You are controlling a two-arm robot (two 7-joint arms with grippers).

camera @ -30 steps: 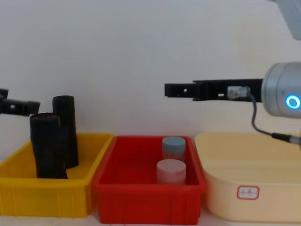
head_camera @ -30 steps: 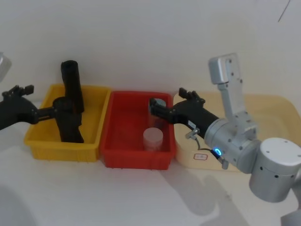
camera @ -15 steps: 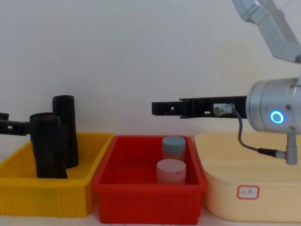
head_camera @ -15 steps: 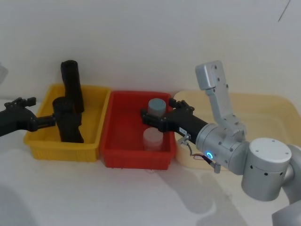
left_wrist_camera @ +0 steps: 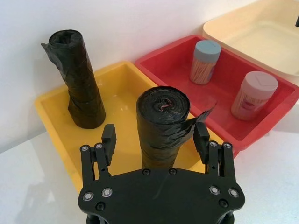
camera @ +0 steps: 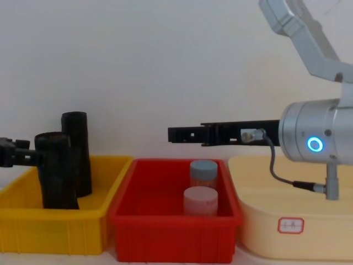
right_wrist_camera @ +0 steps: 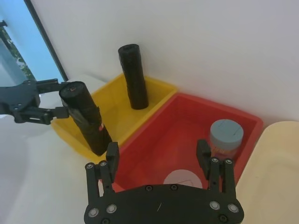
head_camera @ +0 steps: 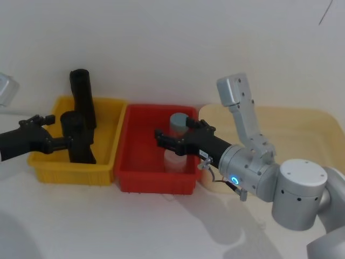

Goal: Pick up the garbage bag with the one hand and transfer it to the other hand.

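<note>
The garbage bag [left_wrist_camera: 162,122] is a black matte roll with a ragged flap near its top. It stands upright at the front of the yellow bin [head_camera: 51,167], also seen as the nearer roll [head_camera: 75,137] [camera: 54,176] [right_wrist_camera: 86,116]. My left gripper [left_wrist_camera: 155,132] [head_camera: 62,130] [camera: 26,157] is open, one finger on each side of the roll's upper part, with gaps showing. My right gripper [head_camera: 163,141] [camera: 175,134] [right_wrist_camera: 158,148], on the blue-lit arm, hangs open and holding nothing above the red bin [head_camera: 143,183].
A second black roll [head_camera: 82,97] [left_wrist_camera: 77,79] stands at the back of the yellow bin. The red bin holds a blue-lidded jar [head_camera: 179,121] and a pale-lidded jar [camera: 201,200]. A cream tray [camera: 309,221] lies to the right, and a white wall rises close behind.
My left gripper has dropped lower and now flanks the front roll. My right gripper has swung left and lower over the red bin. The rolls have not moved.
</note>
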